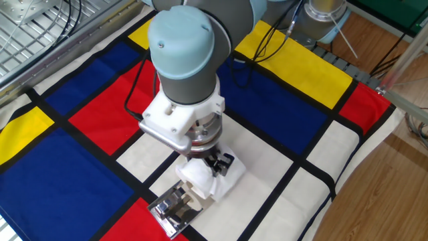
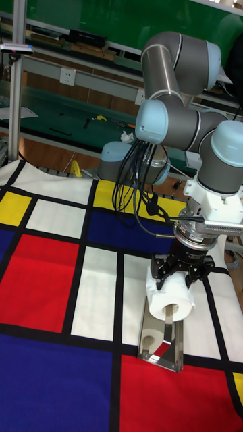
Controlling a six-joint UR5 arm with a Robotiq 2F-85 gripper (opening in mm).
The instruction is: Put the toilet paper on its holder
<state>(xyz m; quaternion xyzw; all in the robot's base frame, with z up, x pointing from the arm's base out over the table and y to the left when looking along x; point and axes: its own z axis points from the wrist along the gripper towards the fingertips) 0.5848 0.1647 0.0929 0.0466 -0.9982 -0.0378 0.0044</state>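
Note:
The toilet paper (image 2: 170, 293) is a white roll with a hollow core facing the camera in the tall fixed view. In the fixed view the toilet paper (image 1: 204, 182) shows white below the wrist, with a loose sheet hanging to the right. My gripper (image 2: 179, 270) is shut on the roll from above; in the fixed view the gripper (image 1: 214, 165) is mostly hidden by the wrist. The holder (image 2: 160, 344) is a shiny chrome plate lying on the cloth. The roll sits at the far end of the holder (image 1: 171, 208), over its bar.
A cloth of red, blue, yellow and white panels with black bands (image 1: 80, 154) covers the table. Its right edge (image 1: 348, 174) drops to a wooden floor. A wire rack (image 1: 33, 27) stands at the back left. Cables (image 2: 138, 182) hang from the arm.

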